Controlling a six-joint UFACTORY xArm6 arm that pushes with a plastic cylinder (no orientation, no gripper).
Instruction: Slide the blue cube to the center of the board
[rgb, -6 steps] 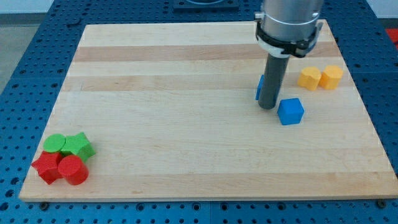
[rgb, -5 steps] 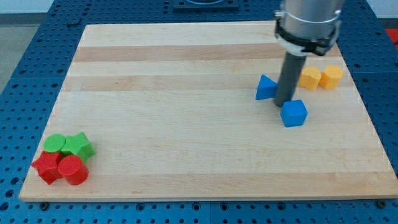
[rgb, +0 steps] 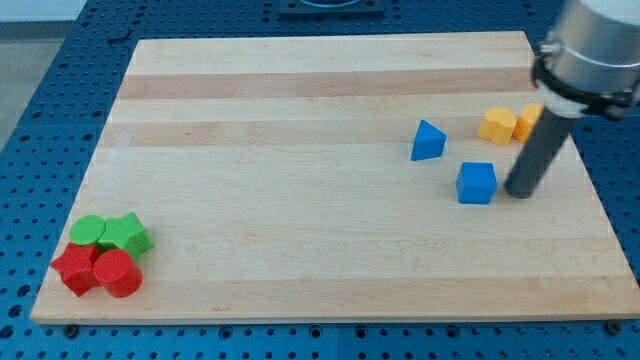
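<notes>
The blue cube (rgb: 477, 183) sits on the wooden board (rgb: 300, 200), right of the board's middle. My tip (rgb: 520, 193) rests on the board just to the cube's right, a small gap away. A blue triangular block (rgb: 428, 140) lies up and to the left of the cube.
Two yellow blocks (rgb: 497, 125) (rgb: 529, 120) sit near the right edge, the right one partly hidden behind my rod. A cluster of two green blocks (rgb: 90, 230) (rgb: 128, 234) and two red blocks (rgb: 76, 268) (rgb: 117, 273) lies at the bottom left corner.
My tip has moved from left of the blue cube, past its top, to its right side. The cube shifted slightly.
</notes>
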